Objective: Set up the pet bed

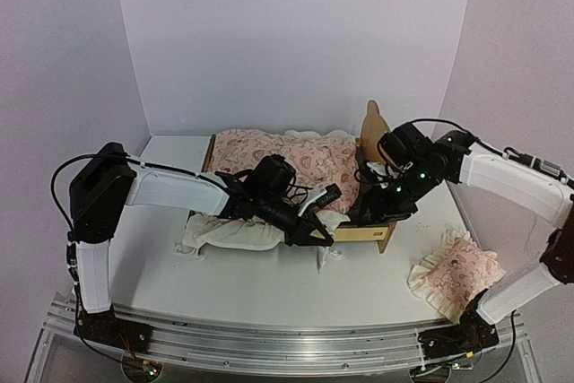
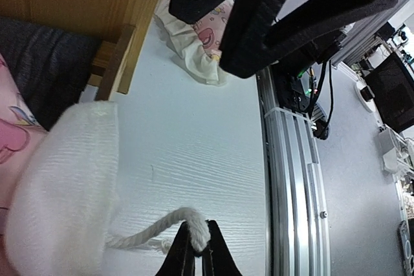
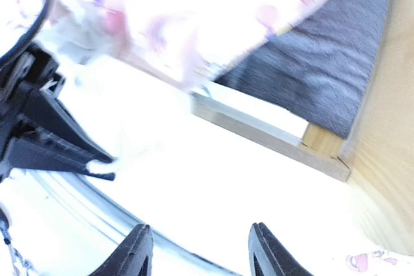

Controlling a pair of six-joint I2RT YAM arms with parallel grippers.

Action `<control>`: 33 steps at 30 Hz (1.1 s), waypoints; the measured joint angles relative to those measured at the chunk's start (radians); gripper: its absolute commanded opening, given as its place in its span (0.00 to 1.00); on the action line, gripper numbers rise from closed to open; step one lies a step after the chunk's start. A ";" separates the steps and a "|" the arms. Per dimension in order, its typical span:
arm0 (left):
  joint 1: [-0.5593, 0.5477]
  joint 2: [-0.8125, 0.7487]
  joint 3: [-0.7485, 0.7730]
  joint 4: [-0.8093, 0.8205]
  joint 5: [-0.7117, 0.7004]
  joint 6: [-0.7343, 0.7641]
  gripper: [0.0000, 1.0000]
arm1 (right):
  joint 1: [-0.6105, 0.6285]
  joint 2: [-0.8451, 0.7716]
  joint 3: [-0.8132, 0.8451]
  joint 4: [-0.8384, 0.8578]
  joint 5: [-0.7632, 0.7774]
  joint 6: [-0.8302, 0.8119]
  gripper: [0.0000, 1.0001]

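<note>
The pet bed (image 1: 366, 233) is a light plywood frame with its headboard (image 1: 373, 121) at the right. Its dark grey base (image 2: 39, 56) shows under the pink printed cover (image 1: 287, 159), which lies over it. The cover's cream ruffle (image 1: 233, 232) hangs over the front rail. My left gripper (image 2: 197, 242) is shut on the end of a white cord (image 2: 155, 227) that comes from a white fleecy piece, low over the table in front of the bed. Beside the bed's front right corner my right gripper (image 3: 200, 253) stands open with nothing between its fingers. The bed's rail (image 3: 272, 137) runs just beyond it.
A small pink ruffled pillow (image 1: 453, 275) lies on the table (image 1: 269, 293) at the front right, next to the right arm's base. An aluminium rail (image 1: 287, 343) runs along the table's near edge. The two grippers are close together in front of the bed.
</note>
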 measured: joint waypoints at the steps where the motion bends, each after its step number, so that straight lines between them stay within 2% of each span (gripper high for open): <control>1: -0.004 0.006 0.000 -0.001 0.009 0.012 0.29 | 0.000 -0.022 -0.047 0.039 0.004 0.017 0.58; 3: -0.011 0.008 0.004 -0.021 0.028 0.049 0.42 | -0.001 -0.048 -0.126 0.114 0.010 0.053 0.59; 5: -0.016 0.006 0.027 -0.072 0.046 0.122 0.50 | -0.002 -0.051 -0.182 0.189 0.012 0.094 0.59; 7: -0.016 -0.002 0.049 -0.142 0.058 0.211 0.65 | -0.002 -0.048 -0.211 0.255 0.011 0.137 0.59; 9: -0.012 -0.028 0.068 -0.254 0.064 0.338 0.85 | -0.002 -0.047 -0.214 0.311 0.011 0.176 0.60; 12: 0.002 -0.086 0.084 -0.412 0.068 0.524 0.91 | -0.002 -0.044 -0.214 0.381 0.025 0.243 0.60; 16: 0.047 -0.172 0.089 -0.558 0.036 0.681 0.88 | -0.002 -0.006 -0.204 0.426 0.069 0.343 0.59; 21: 0.168 -0.240 0.097 -0.637 -0.019 0.769 0.85 | -0.002 0.074 -0.193 0.449 0.130 0.433 0.58; 23: 0.214 -0.258 0.097 -0.660 -0.055 0.801 0.80 | -0.002 0.094 -0.186 0.452 0.139 0.450 0.58; 26: 0.245 -0.292 0.062 -0.655 -0.139 0.826 0.66 | -0.002 0.135 -0.154 0.469 0.135 0.464 0.57; 29: 0.269 -0.314 0.018 -0.650 -0.223 0.832 0.57 | -0.002 0.164 -0.135 0.492 0.107 0.474 0.51; 31: 0.302 -0.314 0.008 -0.647 -0.278 0.831 0.57 | -0.004 0.194 -0.119 0.503 0.070 0.485 0.47; 33: 0.342 -0.314 0.007 -0.647 -0.312 0.831 0.56 | -0.005 0.224 -0.108 0.516 0.038 0.498 0.37</control>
